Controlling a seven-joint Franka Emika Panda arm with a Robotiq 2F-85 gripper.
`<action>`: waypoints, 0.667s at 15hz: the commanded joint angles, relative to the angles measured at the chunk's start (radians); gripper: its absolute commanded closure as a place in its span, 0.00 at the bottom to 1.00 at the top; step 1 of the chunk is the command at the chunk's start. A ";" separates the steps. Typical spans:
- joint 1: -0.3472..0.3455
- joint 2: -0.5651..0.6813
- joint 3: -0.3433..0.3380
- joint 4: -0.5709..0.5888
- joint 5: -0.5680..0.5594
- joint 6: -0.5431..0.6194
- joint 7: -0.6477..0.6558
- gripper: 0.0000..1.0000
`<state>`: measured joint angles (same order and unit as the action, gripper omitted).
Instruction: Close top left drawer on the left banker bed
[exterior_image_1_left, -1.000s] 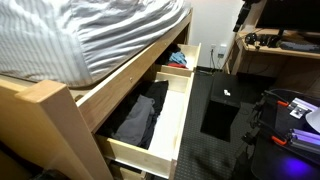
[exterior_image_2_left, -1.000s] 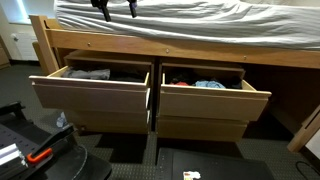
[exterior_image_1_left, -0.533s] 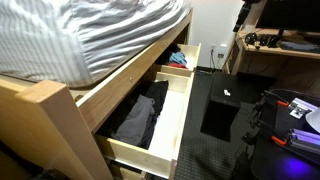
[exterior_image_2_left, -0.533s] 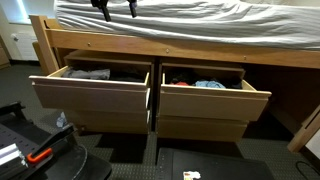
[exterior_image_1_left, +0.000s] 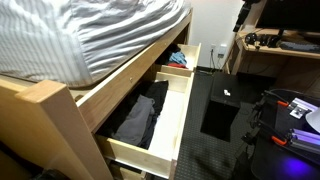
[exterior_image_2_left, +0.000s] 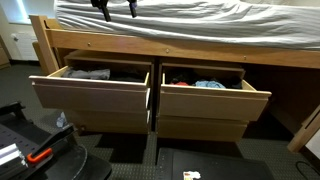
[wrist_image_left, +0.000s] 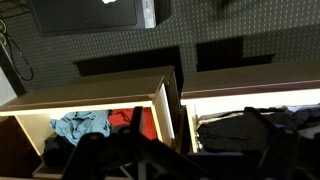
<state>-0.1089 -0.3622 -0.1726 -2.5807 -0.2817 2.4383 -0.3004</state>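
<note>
Standing pulled out, the pale pine top left drawer (exterior_image_2_left: 90, 95) holds dark clothes (exterior_image_2_left: 88, 73); the hand (exterior_image_2_left: 115, 10) hangs released, empty.

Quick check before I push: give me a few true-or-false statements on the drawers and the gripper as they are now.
1. The top left drawer is pulled out. True.
2. The top drawer beside it is shut. False: it is pulled out too.
3. Dark clothes lie inside the top left drawer. True.
4. The gripper is pressing on the drawer front. False: in an exterior view it is up by the striped bedding, apart from both drawers.
</note>
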 joint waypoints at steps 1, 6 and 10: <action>-0.007 0.000 0.008 0.001 0.005 -0.002 -0.003 0.00; -0.010 0.198 0.093 0.057 -0.071 -0.036 0.132 0.00; 0.018 0.430 0.149 0.102 -0.155 -0.059 0.308 0.00</action>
<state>-0.1056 -0.1260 -0.0529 -2.5635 -0.3915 2.4182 -0.0847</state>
